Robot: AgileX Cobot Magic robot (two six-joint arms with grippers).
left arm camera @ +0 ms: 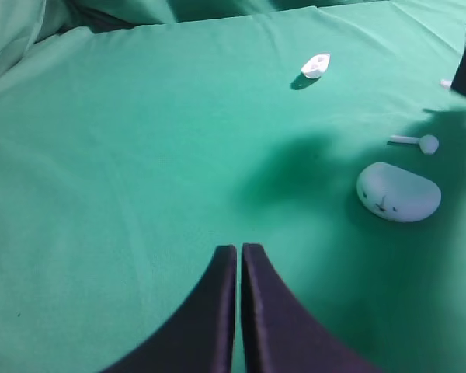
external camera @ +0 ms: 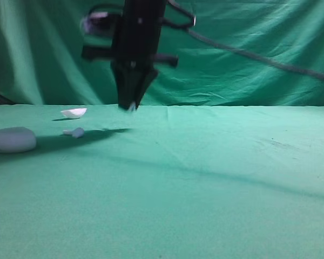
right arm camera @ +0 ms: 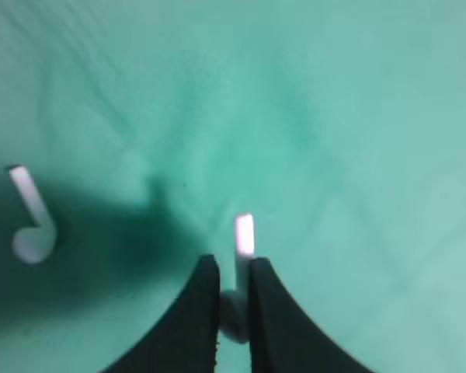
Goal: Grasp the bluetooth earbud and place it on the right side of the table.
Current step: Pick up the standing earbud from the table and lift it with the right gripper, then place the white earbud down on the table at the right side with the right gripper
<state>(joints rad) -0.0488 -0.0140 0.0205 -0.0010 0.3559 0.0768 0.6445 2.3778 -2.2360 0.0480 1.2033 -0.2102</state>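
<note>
A: Right wrist view: right gripper (right arm camera: 233, 299) pinched on the earbud (right arm camera: 243, 237), stem poking out beyond the tips, bulb half hidden between them.

B: Agreed. Exterior high view: same gripper (external camera: 130, 106) low over the far left-centre of the table (external camera: 216, 178), a white speck of earbud (external camera: 131, 107) at the tips. Hard to tell whether lifted or touching the cloth.

A: Risks from here? Thin hold, only on the neck by the look of it. Could twist or slip out on the carry across to the right side. Smooth plastic, narrow tips.

B: Also could drag on a cloth wrinkle if carried too low. And a drop from height: likely to bounce or roll.

A: Surroundings: twin earbud (right arm camera: 29, 217) lying flat just left of the grip, well within its shadow. Pebble-shaped case (left arm camera: 398, 191) beyond that, near the twin (left arm camera: 419, 142). Small white shell-like piece (left arm camera: 316, 65) farther back.

B: All on the left, so nothing seen across the route rightward. Left gripper (left arm camera: 239, 256) closed, empty, hovering over bare cloth, well apart from everything.
</note>
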